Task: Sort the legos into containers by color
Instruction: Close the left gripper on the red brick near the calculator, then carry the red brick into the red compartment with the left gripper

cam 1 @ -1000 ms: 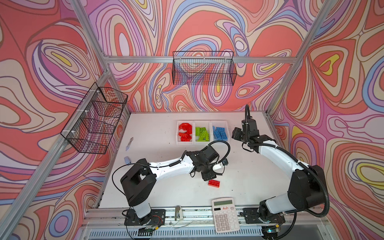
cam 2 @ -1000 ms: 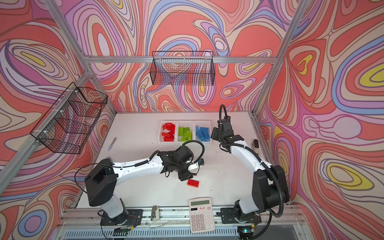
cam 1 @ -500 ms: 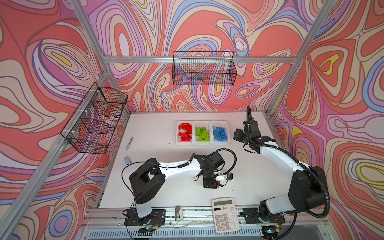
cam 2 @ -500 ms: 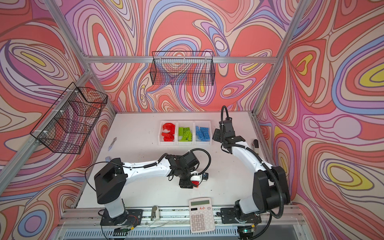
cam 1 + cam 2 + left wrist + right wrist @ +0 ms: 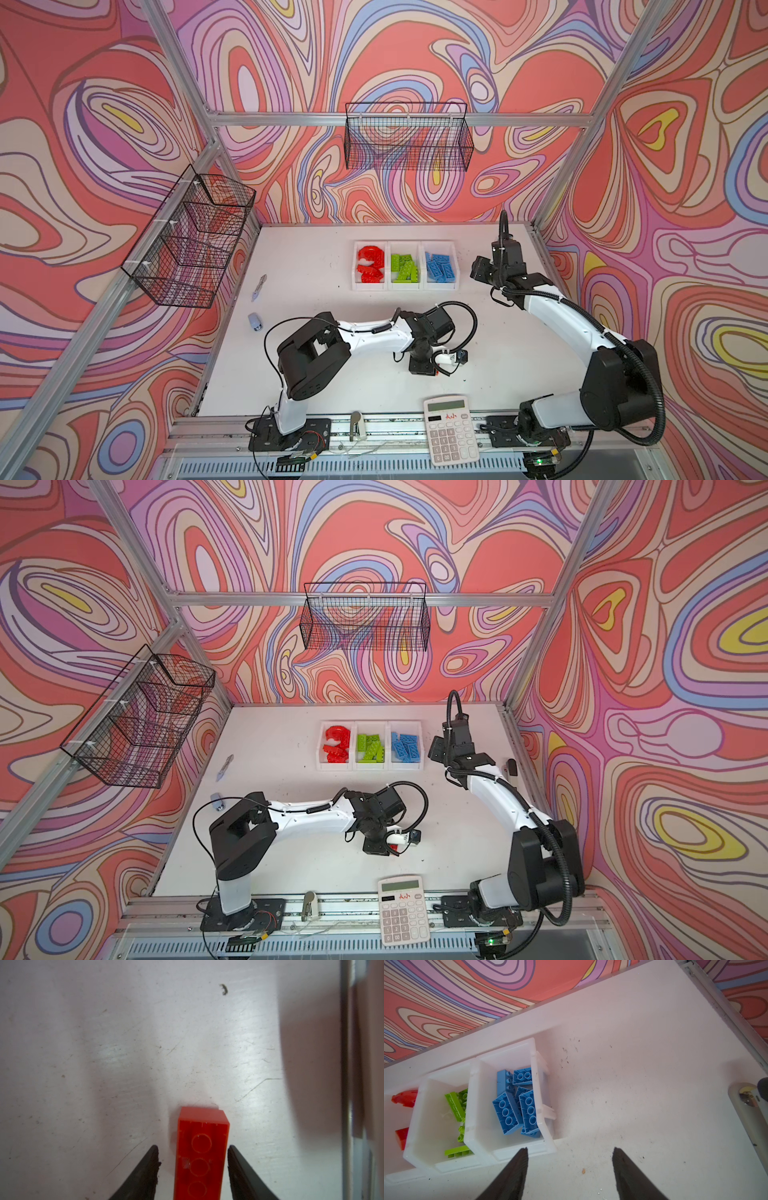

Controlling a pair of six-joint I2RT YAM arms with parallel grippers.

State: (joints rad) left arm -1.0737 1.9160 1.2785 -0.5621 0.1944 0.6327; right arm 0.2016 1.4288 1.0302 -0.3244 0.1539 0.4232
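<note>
One red lego (image 5: 200, 1153) lies upside down on the white table, its hollow tubes facing up. My left gripper (image 5: 192, 1148) is down over it with a finger on each long side. A gap shows at one side, so the jaws stand open. In a top view only a sliver of this red lego (image 5: 392, 847) peeks from under the left gripper (image 5: 432, 369). The containers (image 5: 405, 286) hold red legos (image 5: 370, 264), green legos (image 5: 404, 268) and blue legos (image 5: 440, 268), each colour in its own bin. My right gripper (image 5: 570, 1149) hovers open and empty beside the blue bin (image 5: 508, 1153).
A calculator (image 5: 451, 428) lies at the front edge. A pen-like tool (image 5: 258, 287) and a small grey object (image 5: 254, 322) rest near the left edge. Black wire baskets hang on the back wall (image 5: 409, 141) and the left wall (image 5: 191, 241).
My left gripper has moved a little toward the front edge, come down over the red lego, and its jaws have narrowed around it. The right gripper has barely moved.
</note>
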